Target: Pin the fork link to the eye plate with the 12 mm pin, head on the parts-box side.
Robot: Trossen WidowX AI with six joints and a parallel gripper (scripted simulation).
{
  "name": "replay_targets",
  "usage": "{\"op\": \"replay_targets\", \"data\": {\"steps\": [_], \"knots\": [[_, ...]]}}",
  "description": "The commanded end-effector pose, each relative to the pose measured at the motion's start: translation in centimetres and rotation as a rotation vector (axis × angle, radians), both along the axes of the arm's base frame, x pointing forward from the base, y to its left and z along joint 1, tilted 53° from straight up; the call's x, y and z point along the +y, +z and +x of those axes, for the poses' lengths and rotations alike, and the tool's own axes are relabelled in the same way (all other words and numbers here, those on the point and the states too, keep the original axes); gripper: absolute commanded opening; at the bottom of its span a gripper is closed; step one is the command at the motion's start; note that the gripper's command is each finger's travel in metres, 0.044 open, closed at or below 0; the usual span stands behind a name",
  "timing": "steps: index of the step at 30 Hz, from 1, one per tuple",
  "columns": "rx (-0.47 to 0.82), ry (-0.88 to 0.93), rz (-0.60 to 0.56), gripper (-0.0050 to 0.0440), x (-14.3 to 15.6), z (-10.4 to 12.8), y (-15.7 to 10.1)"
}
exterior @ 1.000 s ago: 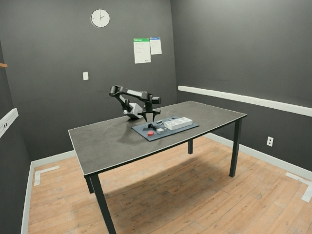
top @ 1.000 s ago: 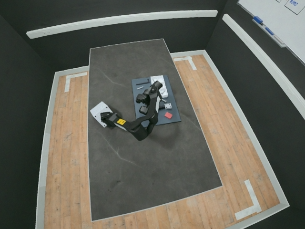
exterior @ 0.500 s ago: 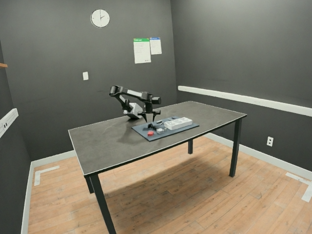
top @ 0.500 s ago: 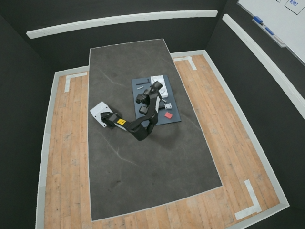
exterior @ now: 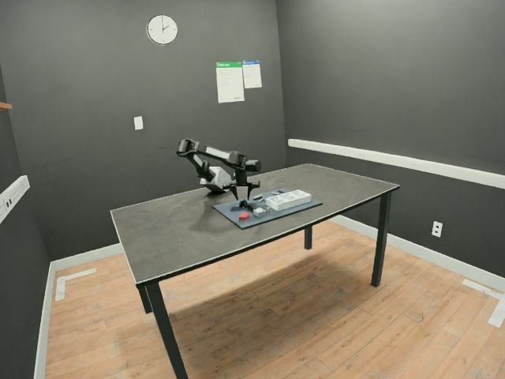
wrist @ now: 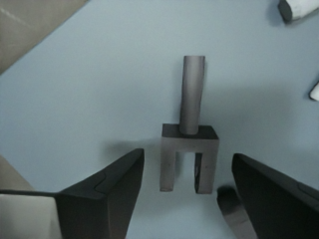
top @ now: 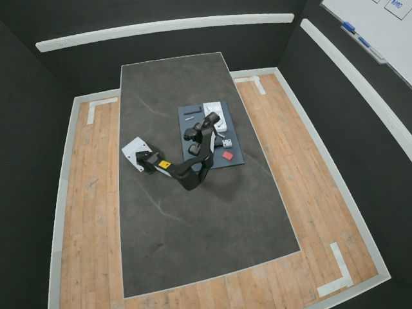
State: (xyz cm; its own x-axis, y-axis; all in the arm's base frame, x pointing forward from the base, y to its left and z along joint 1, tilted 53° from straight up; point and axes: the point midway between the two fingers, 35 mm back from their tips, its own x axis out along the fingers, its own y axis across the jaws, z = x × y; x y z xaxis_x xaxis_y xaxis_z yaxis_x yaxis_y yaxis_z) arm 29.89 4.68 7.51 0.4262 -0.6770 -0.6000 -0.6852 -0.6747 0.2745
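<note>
We see the gripper (top: 192, 142) (exterior: 243, 199) (wrist: 187, 157) pointing down over a blue mat (top: 186, 124) (exterior: 228, 210) (wrist: 100, 75), fingers apart, clamped on nothing. Fork link (wrist: 189, 144) lies on the mat; in the wrist view it sits between the fingertips, cheeks toward the bottom edge, stem up. From above, the arm hides it; outside view, just a dark blob under the fingertips.

Dark bar (top: 217, 145) (wrist: 230, 201) is partly covered by one finger in the wrist view; we can't confirm it's the eye plate. From above, it meets a grey block (top: 226, 143) (exterior: 259, 212). Red block (top: 227, 155) (exterior: 244, 216) is near that.

White parts box (top: 205, 111) (exterior: 285, 204): arm covers part of it from above, contents too small to sort. Small grey rod (top: 189, 118) lies on the mat; we can't tell which piece is the 12 mm pin. Pale rod (wrist: 299, 7) is cut off at the wrist view's top corner. No pin shows through the fork.
</note>
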Motion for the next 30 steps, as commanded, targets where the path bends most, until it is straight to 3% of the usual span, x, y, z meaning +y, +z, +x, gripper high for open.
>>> {"op": "replay_targets", "data": {"steps": [1, 30], "knots": [[0.000, 0.004, -0.003, 0.0250, -0.3, 0.3, -0.2], [-0.002, 0.006, 0.002, 0.0250, -1.7, 1.3, -1.5]]}}
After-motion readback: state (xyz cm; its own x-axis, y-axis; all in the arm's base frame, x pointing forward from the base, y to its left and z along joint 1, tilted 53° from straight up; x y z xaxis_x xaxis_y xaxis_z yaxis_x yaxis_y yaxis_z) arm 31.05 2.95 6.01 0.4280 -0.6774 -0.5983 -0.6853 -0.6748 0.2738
